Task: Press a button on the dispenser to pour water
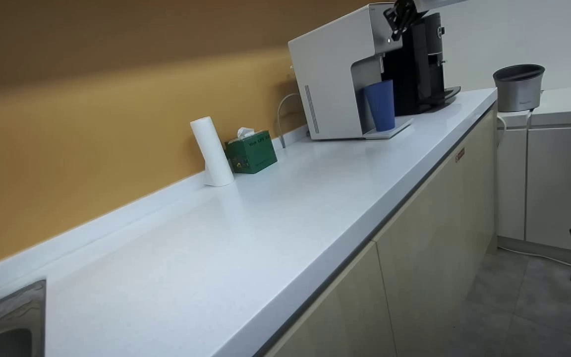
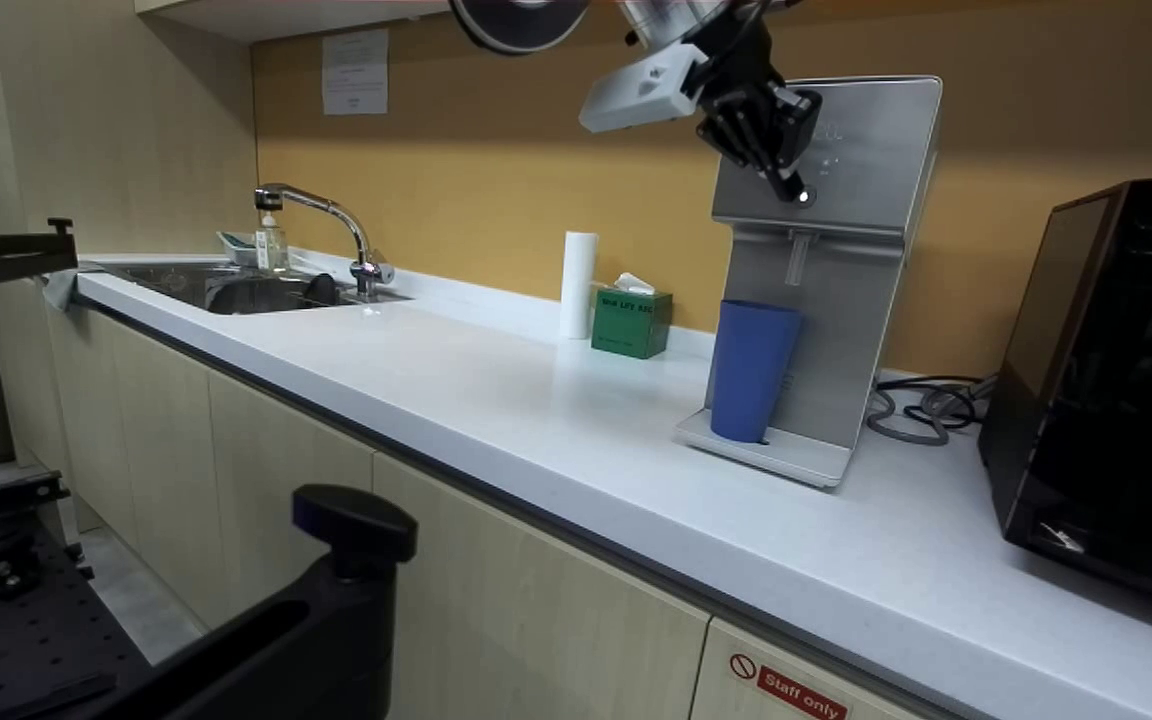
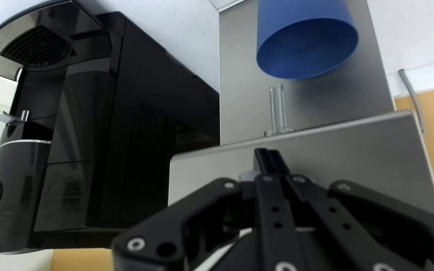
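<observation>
From where I sit, the dispenser [image 2: 866, 140] stands on the white countertop [image 2: 496, 410], its back toward the ochre wall [image 1: 117, 124]. I have the gripper [image 3: 268, 151] up high at its front, in both exterior views, angled down from above. Its 2 fingers [image 3: 264, 162] are clenched together, tips side by side. In an exterior view those tips sit right by a round button [image 2: 808, 197] low on the upper panel; I can't tell whether they touch it. Below the panel hangs a clear spout [image 2: 796, 258]. On the dispenser's tray [image 2: 806, 457] a blue cup [image 2: 753, 370] stands upright, and my wrist view looks into its mouth; I can't tell whether it lines up squarely with the spout. Next to the dispenser I see a black coffee machine [image 3: 89, 131]. Toward the opposite end, well apart from the gripper, a white paper roll [image 2: 577, 285] stands just beside a green tissue box [image 2: 632, 322], and farther along are the sink [image 1: 28, 307] and its chrome tap [image 2: 341, 215]
</observation>
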### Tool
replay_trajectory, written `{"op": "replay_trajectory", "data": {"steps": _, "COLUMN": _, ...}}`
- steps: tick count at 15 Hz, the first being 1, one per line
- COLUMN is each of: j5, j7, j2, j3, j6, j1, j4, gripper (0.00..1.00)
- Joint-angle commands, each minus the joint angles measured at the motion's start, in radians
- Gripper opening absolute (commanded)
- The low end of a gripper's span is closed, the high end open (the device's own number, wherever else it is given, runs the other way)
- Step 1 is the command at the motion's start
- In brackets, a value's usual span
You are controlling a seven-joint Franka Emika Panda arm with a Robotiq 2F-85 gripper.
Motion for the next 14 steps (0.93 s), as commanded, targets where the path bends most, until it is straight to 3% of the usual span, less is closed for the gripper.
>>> {"op": "replay_trajectory", "data": {"steps": 1, "j5": 0.042, "j7": -0.029, "j2": 0.026, "j3": -0.002, "j6": 0.002, "j1": 0.003, "j4": 0.041, "gripper": 0.00}}
{"op": "replay_trajectory", "data": {"steps": 14, "j5": 0.125, "j7": -0.082, "j2": 0.073, "j3": 0.016, "j6": -0.009, "j1": -0.003, "j4": 0.089, "gripper": 0.00}}
